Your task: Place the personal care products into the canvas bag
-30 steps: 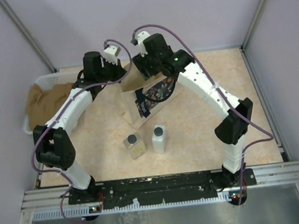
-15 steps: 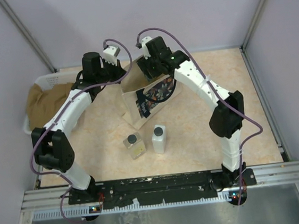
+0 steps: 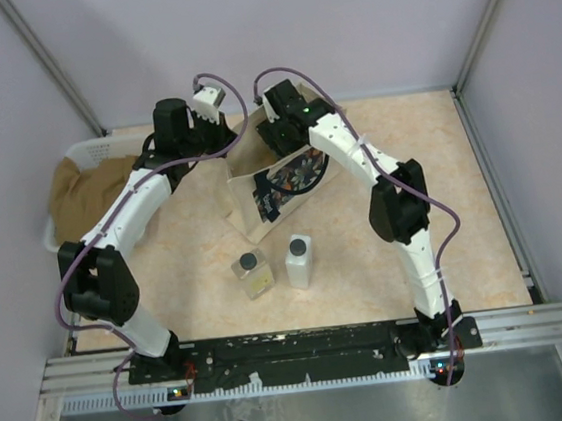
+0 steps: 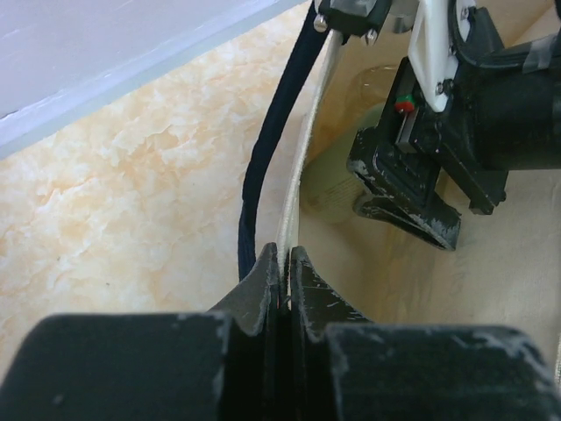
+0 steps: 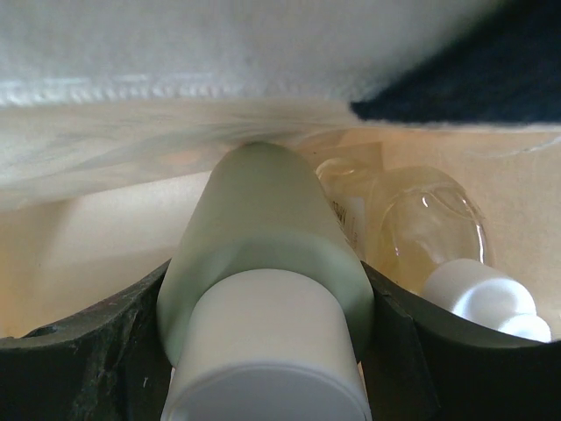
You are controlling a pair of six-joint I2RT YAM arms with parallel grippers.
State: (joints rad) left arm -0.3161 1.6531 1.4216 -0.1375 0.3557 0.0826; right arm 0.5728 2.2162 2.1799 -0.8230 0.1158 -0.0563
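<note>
Peach marbled tabletop (image 3: 366,252), lilac walls. Mid-table: floppy canvas bag (image 3: 280,185), rim pinched flat by left gripper (image 4: 280,263). Inside bag: olive-green bottle (image 5: 263,237), clamped by right gripper (image 5: 263,351), beside amber bottle (image 5: 429,228). Likely light, slippery, rigid; best gripped mid-body. On table: white bottle (image 3: 298,261), clear square bottle (image 3: 253,274)

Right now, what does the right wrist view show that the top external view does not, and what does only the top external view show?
Only the right wrist view: the olive-green bottle held between the fingers of the right pincer, inside the canvas bag, with the amber bottle lying beside it.
Only the top external view: the clear square bottle and the white rectangular bottle on the table in front of the bag, and the white basket with brown cloth at the left.
Both: the canvas bag itself.
</note>
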